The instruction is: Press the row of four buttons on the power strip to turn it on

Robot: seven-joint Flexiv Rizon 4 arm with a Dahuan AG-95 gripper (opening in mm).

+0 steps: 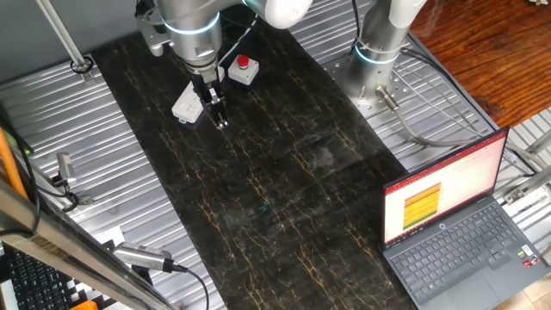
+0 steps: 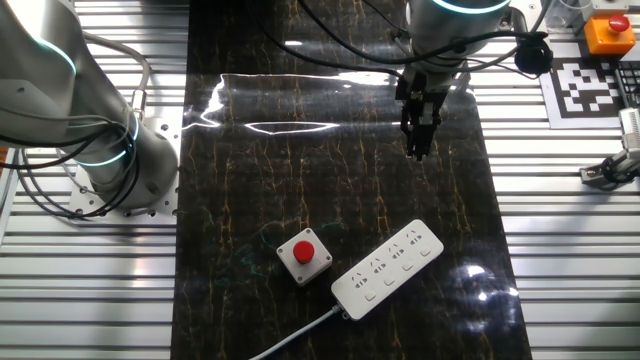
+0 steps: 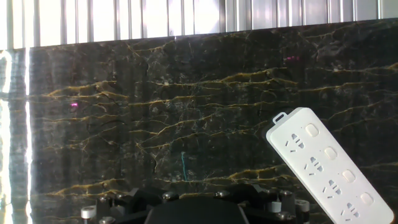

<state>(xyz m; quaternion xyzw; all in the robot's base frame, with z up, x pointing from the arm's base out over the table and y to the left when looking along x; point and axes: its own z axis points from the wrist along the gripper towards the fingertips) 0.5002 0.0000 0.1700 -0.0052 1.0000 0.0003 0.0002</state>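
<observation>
The power strip (image 2: 388,268) is a long white bar lying at an angle on the black marbled mat (image 2: 300,180), with its white cable (image 2: 300,337) trailing off the near end. The hand view shows the power strip (image 3: 326,165) at the lower right, its four buttons (image 3: 330,152) in a row along one edge. My gripper (image 2: 417,150) hangs above the mat, well apart from the strip. In the first fixed view my gripper (image 1: 220,120) stands just right of the partly hidden power strip (image 1: 187,104). The fingertips are apart.
A small white box with a red round button (image 2: 304,254) sits beside the strip's cable end. A second arm's base (image 1: 379,52) stands off the mat's edge. An open laptop (image 1: 456,224) and an orange box (image 2: 608,32) sit on the ribbed metal table.
</observation>
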